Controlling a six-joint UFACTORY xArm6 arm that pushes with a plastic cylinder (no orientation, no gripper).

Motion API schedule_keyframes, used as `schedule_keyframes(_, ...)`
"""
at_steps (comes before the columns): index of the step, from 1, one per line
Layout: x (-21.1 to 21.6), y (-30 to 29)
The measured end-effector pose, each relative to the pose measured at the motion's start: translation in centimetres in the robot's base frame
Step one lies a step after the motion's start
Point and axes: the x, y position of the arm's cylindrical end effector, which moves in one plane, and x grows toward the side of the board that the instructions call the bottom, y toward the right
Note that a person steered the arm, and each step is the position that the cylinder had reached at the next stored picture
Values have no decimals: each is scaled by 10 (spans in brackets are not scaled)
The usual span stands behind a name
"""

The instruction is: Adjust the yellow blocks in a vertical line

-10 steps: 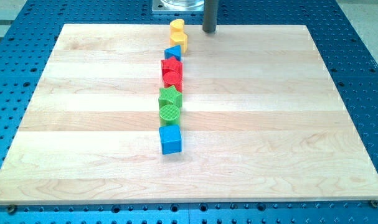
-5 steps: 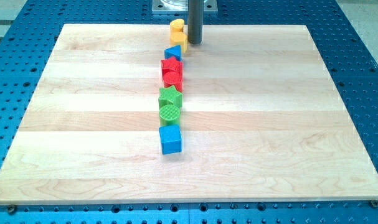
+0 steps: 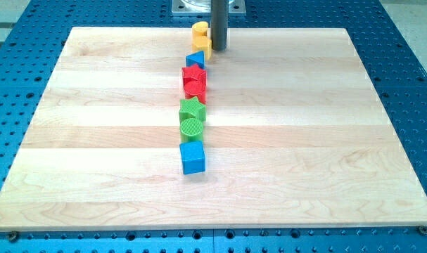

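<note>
Two yellow blocks sit at the top middle of the wooden board (image 3: 93,140): one yellow block (image 3: 199,30) nearest the top edge and a second yellow block (image 3: 203,47) just below it, its shape partly hidden by the rod. My tip (image 3: 219,49) stands right against the right side of the lower yellow block. Below them a column of blocks runs down the view.
The column below holds a small blue block (image 3: 195,60), two red blocks (image 3: 194,74) (image 3: 195,88), a green star (image 3: 192,109), a green cylinder (image 3: 191,126) and a blue cube (image 3: 193,157). A metal mount (image 3: 199,5) sits above the board's top edge.
My tip moved left and slightly down from the board's top edge to the right side of the lower yellow block. In the last half second nothing moved.
</note>
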Motion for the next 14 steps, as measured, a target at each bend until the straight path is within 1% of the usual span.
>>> schedule_keyframes(6,3,4)
schedule_keyframes(8,17,1)
schedule_keyframes(14,17,-6)
